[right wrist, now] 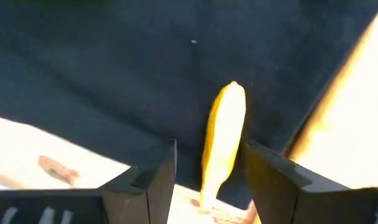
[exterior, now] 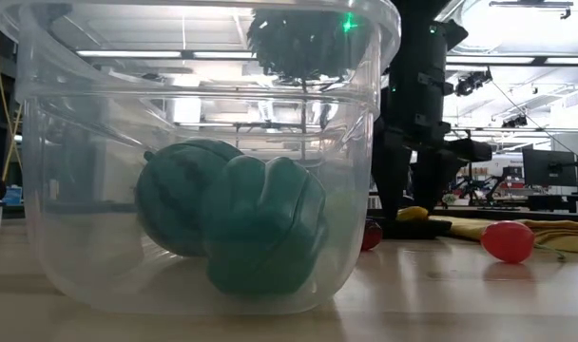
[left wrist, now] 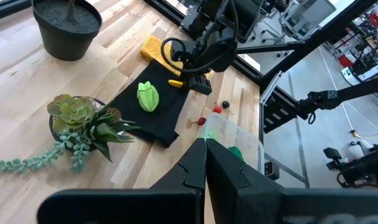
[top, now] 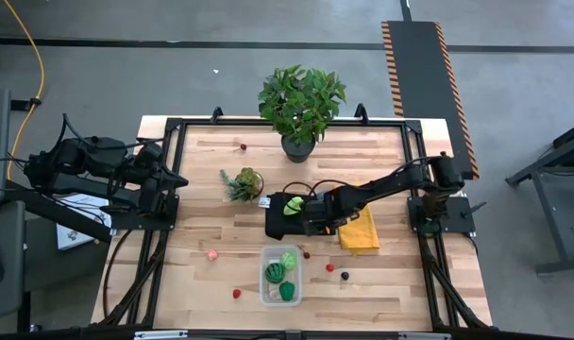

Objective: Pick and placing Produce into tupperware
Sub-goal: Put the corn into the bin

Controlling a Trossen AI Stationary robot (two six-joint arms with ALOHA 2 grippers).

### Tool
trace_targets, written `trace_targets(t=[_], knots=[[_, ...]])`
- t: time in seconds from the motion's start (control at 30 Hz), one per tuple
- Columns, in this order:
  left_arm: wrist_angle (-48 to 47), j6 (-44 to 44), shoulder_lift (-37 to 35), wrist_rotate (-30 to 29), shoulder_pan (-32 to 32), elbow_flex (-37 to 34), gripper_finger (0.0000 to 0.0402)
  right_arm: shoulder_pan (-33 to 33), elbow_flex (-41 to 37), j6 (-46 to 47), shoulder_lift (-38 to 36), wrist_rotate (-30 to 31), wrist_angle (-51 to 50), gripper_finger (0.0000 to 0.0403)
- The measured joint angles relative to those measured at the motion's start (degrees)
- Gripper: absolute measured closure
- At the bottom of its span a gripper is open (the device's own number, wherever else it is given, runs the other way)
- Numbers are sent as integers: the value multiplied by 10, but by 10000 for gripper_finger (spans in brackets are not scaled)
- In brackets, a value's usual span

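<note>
The table (top: 202,189) fills the middle of the high view, a potted plant (top: 301,102) at its upper centre and a small succulent (top: 244,182) just left of centre. A black cloth (top: 279,219) lies mid-frame with a yellow cloth (top: 361,232) to its right. The left arm is parked at the left edge, its end effector (left wrist: 206,163) shut, fingers pressed together in its wrist view.

The right arm reaches in from the right, its end effector (top: 317,215) low over the black cloth's right part. Its wrist view shows what sits there: a yellow, banana-like piece (right wrist: 222,142) between the two half-open fingers (right wrist: 153,177), neither touching it. Its long axis runs away from the camera, tip pointing up the frame, on the dark cloth. The high view hides this piece under the arm.

The tupperware (top: 264,253) stands at lower centre of the high view, holding three green pieces (top: 276,272). The low view looks through its clear wall and shows two dark green ones (exterior: 260,223) touching.

A lime-green piece (top: 293,207) lies on the black cloth; small red (top: 330,267), dark (top: 345,276) and pink (top: 211,254) pieces are scattered around the tupperware.
</note>
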Motion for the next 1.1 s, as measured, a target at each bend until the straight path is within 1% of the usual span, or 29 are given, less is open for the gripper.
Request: trace_targets(t=[0.27,0.37,0.7,1.1], knots=[[0,0,0,5,0,0,401,0,0,0,3,-2,3,232],[0,0,0,5,0,0,401,0,0,0,3,-2,2,238],[-2,2,0,4,0,0,401,0,0,-4,3,-1,3,304],[-14,4,0,4,0,0,401,0,0,-18,3,-1,10,359]])
